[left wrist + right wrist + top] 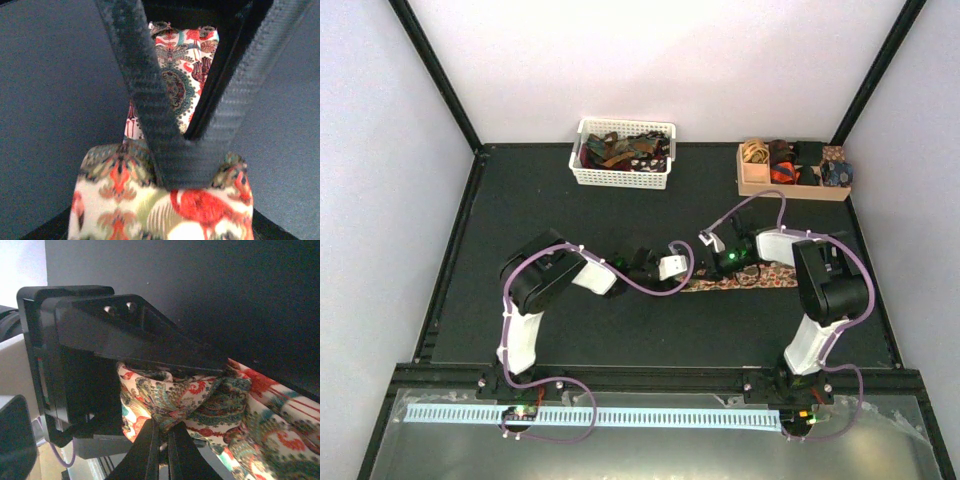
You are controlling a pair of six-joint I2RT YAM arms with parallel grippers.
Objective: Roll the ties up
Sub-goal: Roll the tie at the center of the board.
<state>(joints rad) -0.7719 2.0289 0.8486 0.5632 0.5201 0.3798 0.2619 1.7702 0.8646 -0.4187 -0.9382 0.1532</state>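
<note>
A floral tie in red, green and beige lies flat on the dark table, running right from my two grippers. My left gripper is half open at the tie's rolled left end; in the left wrist view one finger shows as a V over the printed fabric. My right gripper is right beside it, shut on a bunched fold of the same tie, with its fingertips pinched together at the bottom of the right wrist view. Other ties lie piled in the basket.
A white slatted basket stands at the back centre. A tan wooden compartment box at the back right holds rolled ties. Black frame posts rise at both back corners. The left gripper's black body sits close to the right wrist camera.
</note>
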